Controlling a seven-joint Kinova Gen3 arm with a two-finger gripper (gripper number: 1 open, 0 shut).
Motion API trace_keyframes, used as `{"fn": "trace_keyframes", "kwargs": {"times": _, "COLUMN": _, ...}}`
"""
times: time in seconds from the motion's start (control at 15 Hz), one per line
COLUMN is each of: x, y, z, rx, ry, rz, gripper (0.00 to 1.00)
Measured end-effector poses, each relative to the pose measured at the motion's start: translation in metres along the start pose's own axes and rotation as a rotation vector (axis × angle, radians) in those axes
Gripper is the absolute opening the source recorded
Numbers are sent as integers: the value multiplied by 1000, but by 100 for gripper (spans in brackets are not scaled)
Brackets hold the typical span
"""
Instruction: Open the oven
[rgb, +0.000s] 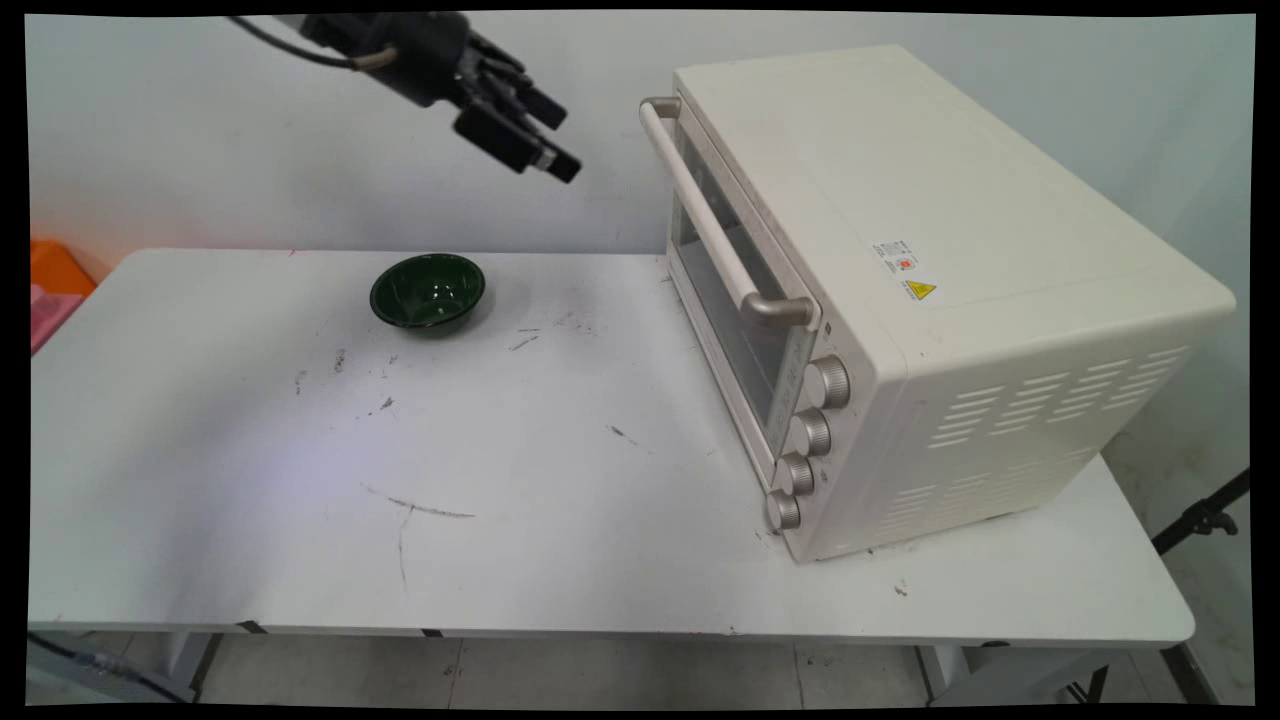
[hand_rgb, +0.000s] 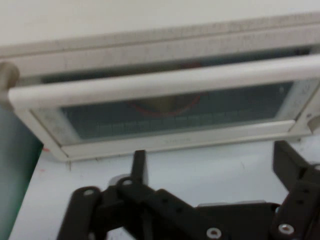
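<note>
My black gripper (rgb: 560, 140) hangs high above the table's back, open and holding nothing, pointing right toward the oven. A white toaster oven (rgb: 900, 280) stands on the right half of the table with its glass door (rgb: 725, 290) shut; the pale bar handle (rgb: 715, 235) runs along the door's top. The hand view looks straight at this door (hand_rgb: 170, 112) and handle (hand_rgb: 165, 82), with the gripper (hand_rgb: 212, 162) a short way off and both fingers (hand_rgb: 139, 165) spread wide. A dark green bowl (rgb: 428, 290), empty, sits on the table below and left of the gripper.
The white table (rgb: 400, 500) carries scuff marks. An orange and pink box (rgb: 55, 285) lies beyond the left edge. A black stand leg (rgb: 1200, 520) shows off the right edge. Four knobs (rgb: 810, 435) run down the oven's front right.
</note>
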Motion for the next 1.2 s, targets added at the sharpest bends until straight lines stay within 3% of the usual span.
{"fn": "trace_keyframes", "kwargs": {"times": 0.07, "x": 6, "y": 0, "z": 5, "rx": 2, "ry": 2, "rz": 0, "gripper": 0}}
{"fn": "trace_keyframes", "kwargs": {"times": 0.47, "x": 36, "y": 2, "z": 37, "rx": 21, "ry": 2, "rz": 8, "gripper": 0}}
{"fn": "trace_keyframes", "kwargs": {"times": 1.2, "x": 57, "y": 6, "z": 98, "rx": 46, "ry": -16, "rz": 41, "gripper": 0}}
